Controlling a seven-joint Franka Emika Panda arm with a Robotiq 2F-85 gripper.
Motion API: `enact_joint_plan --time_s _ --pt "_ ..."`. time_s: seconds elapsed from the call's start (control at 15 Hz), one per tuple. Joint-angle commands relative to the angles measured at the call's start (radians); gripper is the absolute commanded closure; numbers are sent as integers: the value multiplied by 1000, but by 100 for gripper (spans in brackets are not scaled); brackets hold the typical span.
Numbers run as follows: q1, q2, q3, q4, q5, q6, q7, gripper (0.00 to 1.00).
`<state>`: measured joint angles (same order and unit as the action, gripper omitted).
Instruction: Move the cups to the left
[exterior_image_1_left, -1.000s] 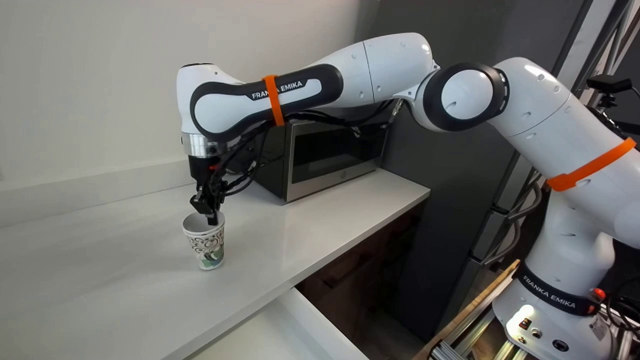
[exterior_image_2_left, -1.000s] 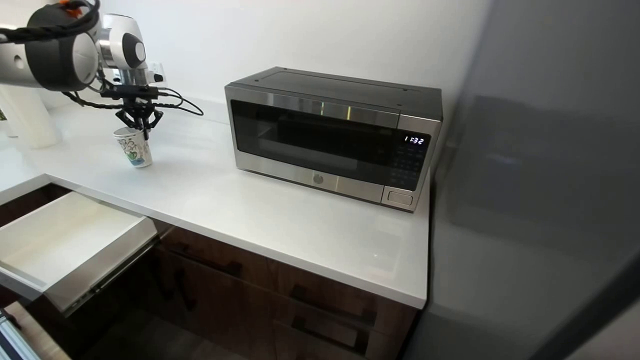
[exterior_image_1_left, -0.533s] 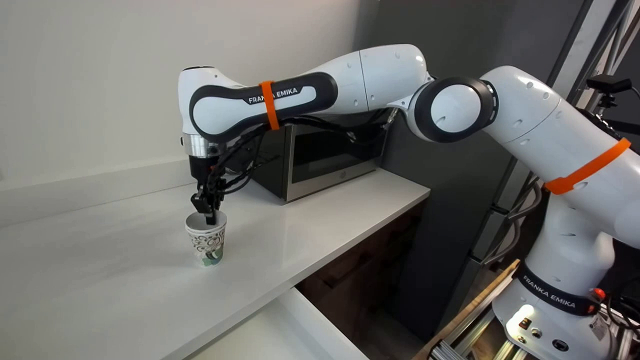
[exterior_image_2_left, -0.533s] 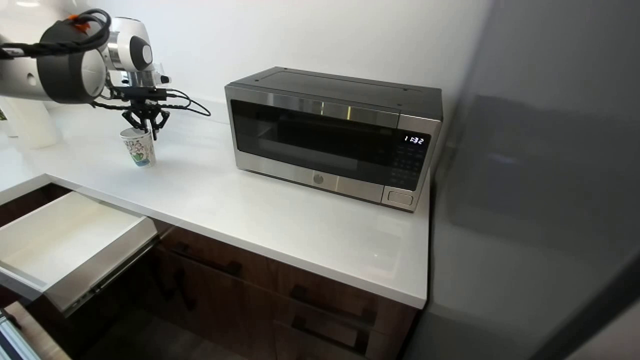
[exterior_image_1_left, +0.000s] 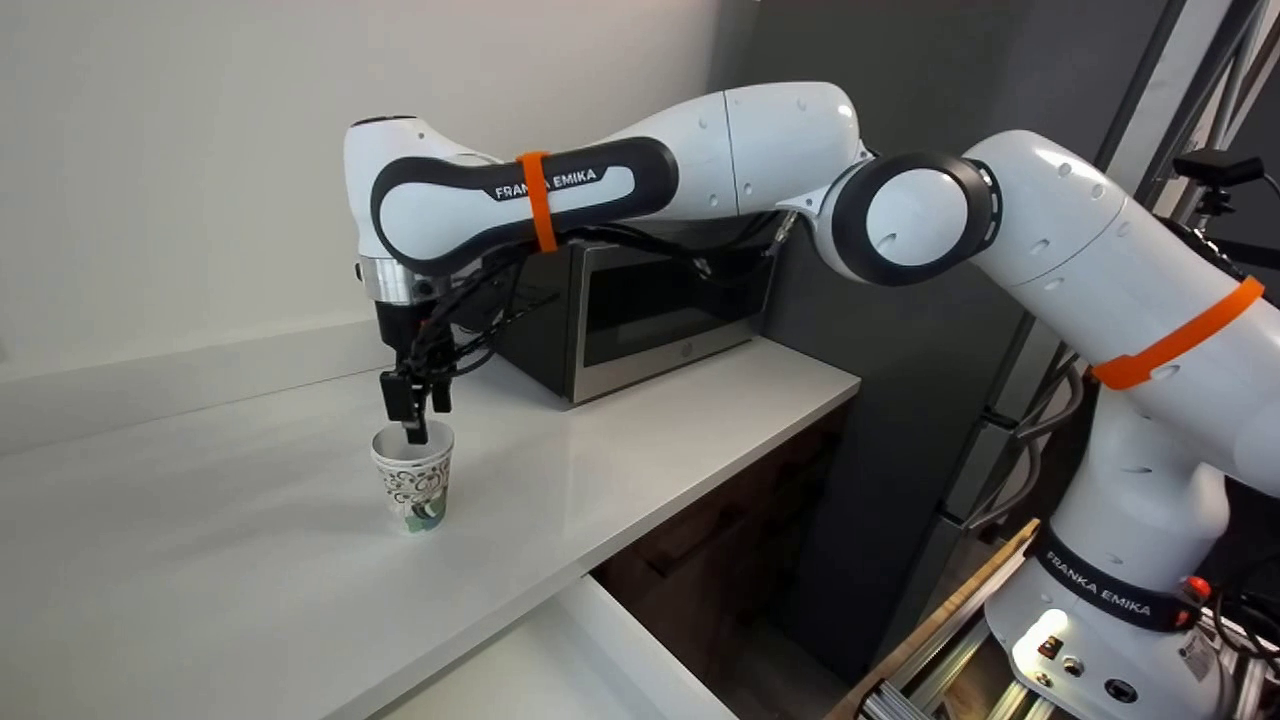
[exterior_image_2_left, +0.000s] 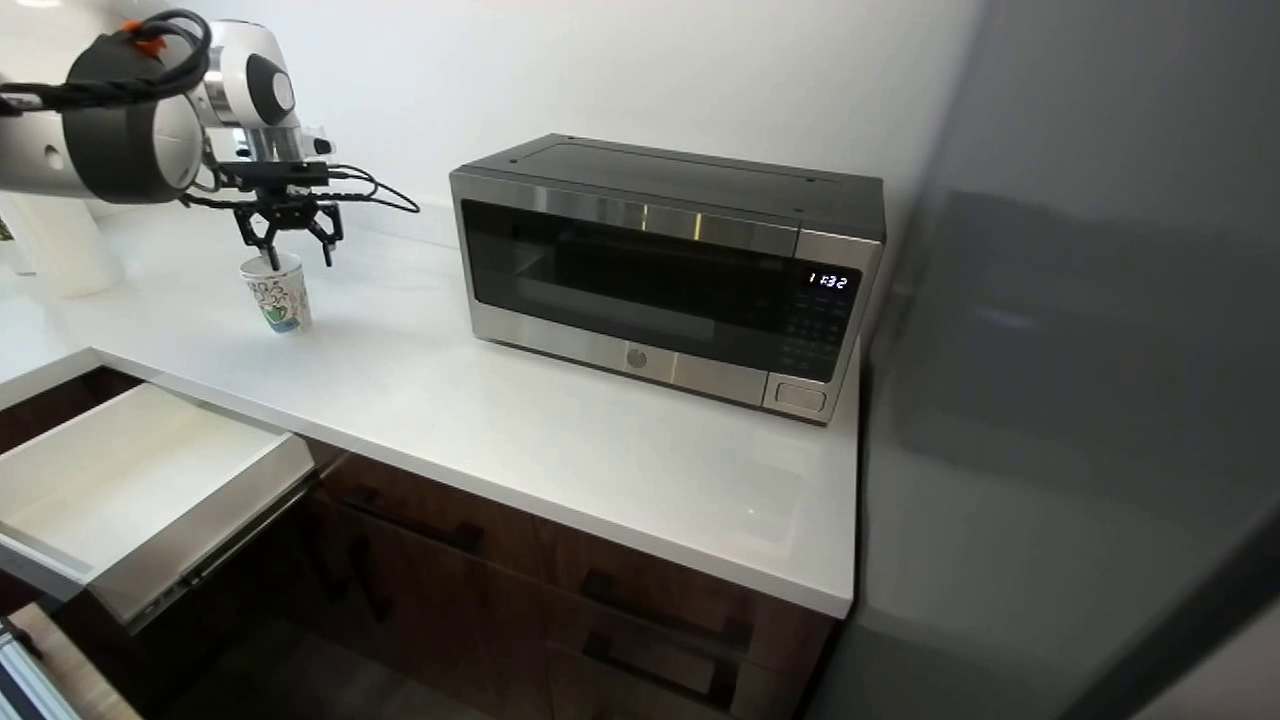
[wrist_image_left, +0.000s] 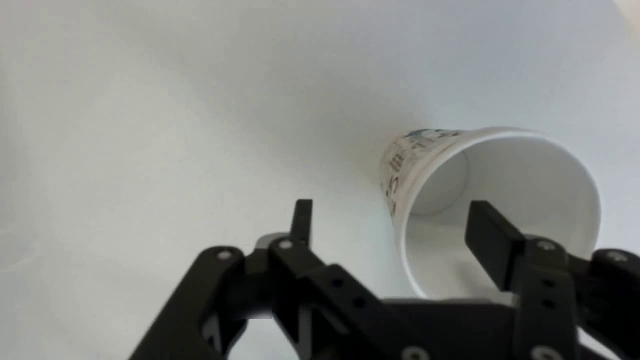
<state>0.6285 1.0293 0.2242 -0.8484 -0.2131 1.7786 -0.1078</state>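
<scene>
A white patterned paper cup (exterior_image_1_left: 413, 490) with green near its base stands upright on the white counter (exterior_image_1_left: 200, 570); it also shows in an exterior view, the cup (exterior_image_2_left: 278, 305) being well left of the microwave. My gripper (wrist_image_left: 391, 212) is open above it, its fingers spread wide. In the wrist view the cup (wrist_image_left: 530, 180) has its mouth facing the camera. One finger (wrist_image_left: 492, 245) is over or just inside the mouth, while the opposite finger (wrist_image_left: 301, 220) is outside the wall. The near rim passes between them without contact on both sides. From outside, the gripper (exterior_image_2_left: 300, 258) sits at rim height.
A steel and black microwave (exterior_image_2_left: 640, 290) stands on the counter against the wall. Below the counter edge a white drawer (exterior_image_2_left: 150, 480) is pulled out. A tall grey appliance (exterior_image_2_left: 1080, 300) borders the counter's end. A white upright object (exterior_image_2_left: 65, 245) stands at the far left.
My gripper was shut on the cup's rim a second ago; it has opened and risen slightly. The cup, tilted before, shifted a little and now stands upright.
</scene>
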Motion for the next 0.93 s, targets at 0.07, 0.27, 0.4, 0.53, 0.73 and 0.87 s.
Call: enact_joint_plan --time_s 0.07,0.27,0.4,0.53,0.73,0.87 --pt "9 -61 -4 20 -1 -154 16 0" --pt "-60 -125 65 -27 104 -170 -37 0" --pt "-86 -204 44 -117 120 -129 68 0" --pt "-123 -294 28 -227 129 -95 159 0" --pt "-144 -395 4 -337 108 -95 287 0" --pt "-165 -462 7 -416 105 -101 294 0"
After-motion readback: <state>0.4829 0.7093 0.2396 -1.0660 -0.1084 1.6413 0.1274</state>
